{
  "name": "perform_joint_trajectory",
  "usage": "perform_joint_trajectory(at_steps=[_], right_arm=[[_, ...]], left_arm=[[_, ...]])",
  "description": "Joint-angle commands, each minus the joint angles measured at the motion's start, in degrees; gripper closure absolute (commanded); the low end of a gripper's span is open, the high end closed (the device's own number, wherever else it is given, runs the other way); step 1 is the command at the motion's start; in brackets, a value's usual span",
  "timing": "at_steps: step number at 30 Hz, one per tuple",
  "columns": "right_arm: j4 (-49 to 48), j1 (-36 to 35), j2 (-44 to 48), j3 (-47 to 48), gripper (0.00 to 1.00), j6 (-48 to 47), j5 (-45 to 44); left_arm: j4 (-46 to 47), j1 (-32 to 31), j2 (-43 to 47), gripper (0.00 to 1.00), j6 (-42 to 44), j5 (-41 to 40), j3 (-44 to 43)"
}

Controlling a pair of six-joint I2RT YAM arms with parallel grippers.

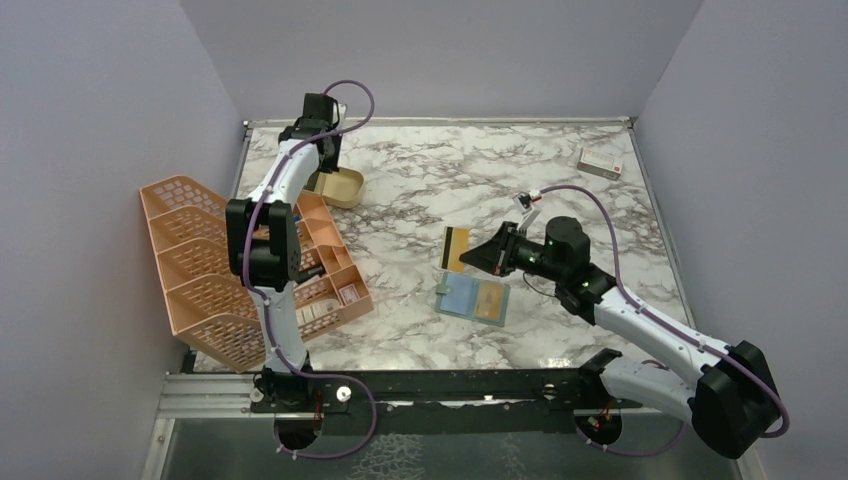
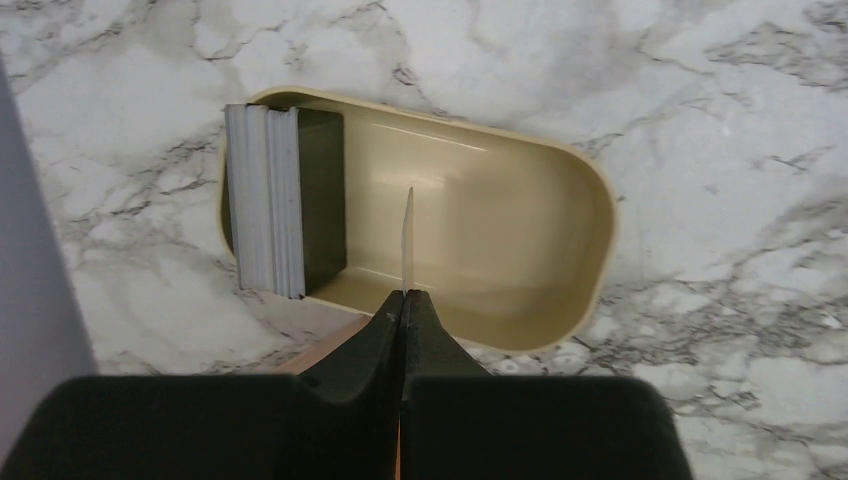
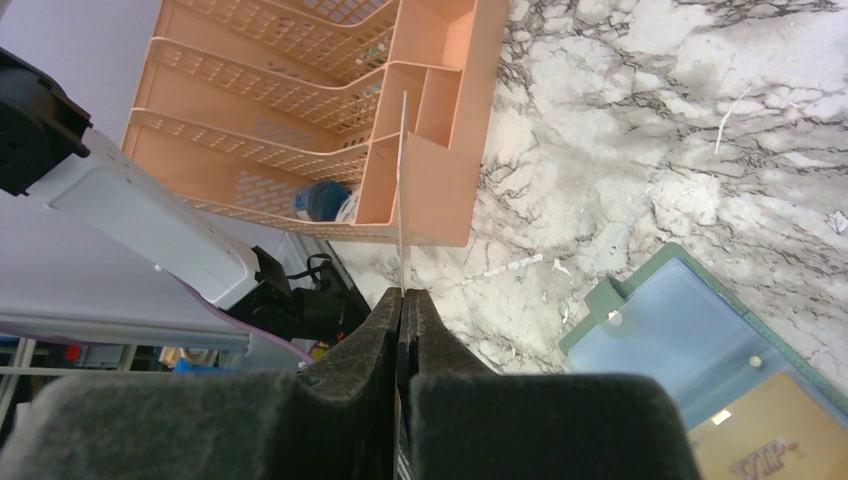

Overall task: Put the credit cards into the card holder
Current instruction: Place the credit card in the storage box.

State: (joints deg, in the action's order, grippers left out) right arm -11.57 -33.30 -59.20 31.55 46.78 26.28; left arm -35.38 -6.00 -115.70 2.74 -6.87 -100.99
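**Marble bench [image 1: 420, 170], both jaws loaded**

My right jaws pinch a credit card [image 1: 456, 248] edge-on, close beside the open card holder [image 1: 473, 298] lying flat. My left jaws pinch a second credit card [image 2: 408, 240] above the gold tin [image 2: 520, 200].

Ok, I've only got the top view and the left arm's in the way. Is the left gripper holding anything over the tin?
Observer: Yes. The left gripper is shut on a card, seen edge-on over the tin.
Operator: Anything in the tin?
Observer: A stack of white-edged cards stands on edge against one end wall.
Operator: And how is the right card gripped?
Observer: The right gripper pinches the right card by one end; most of it sticks out past the fingertips.
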Motion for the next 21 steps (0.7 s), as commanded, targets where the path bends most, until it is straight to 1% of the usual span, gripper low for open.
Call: perform_joint_trajectory(at_steps=[1,3,8,14,17,21], right_arm=[[2.7,-0.2,0.7,2.0,0.99,-2.0,-1.8],[2.6,-0.2,0.7,2.0,0.99,-2.0,-2.2],[2.5,-0.2,0.3,2.1,0.99,-1.6,-2.3],[3.4,-0.2,0.2,2.5,0.99,-2.4,-3.8],[3.5,-0.2,-0.2,2.8,0.99,-2.7,-3.8],[4.3,-0.2,-0.4,3.6,0.99,-3.3,-4.4]], left_arm=[[-1.9,1.2,-2.1,1.0,5.5,-7.0,-5.8],[-1.9,1.7,-3.5,1.0,6.4,-8.2,-6.8],[-1.8,2.8,-6.4,1.0,7.3,-6.5,-8.8],[-1.1,3.2,-8.4,1.0,6.2,-0.6,-10.5],[0.2,3.2,-8.6,1.0,6.3,-0.1,-10.1],[1.8,3.3,-9.3,1.0,7.9,-2.9,-9.5]])
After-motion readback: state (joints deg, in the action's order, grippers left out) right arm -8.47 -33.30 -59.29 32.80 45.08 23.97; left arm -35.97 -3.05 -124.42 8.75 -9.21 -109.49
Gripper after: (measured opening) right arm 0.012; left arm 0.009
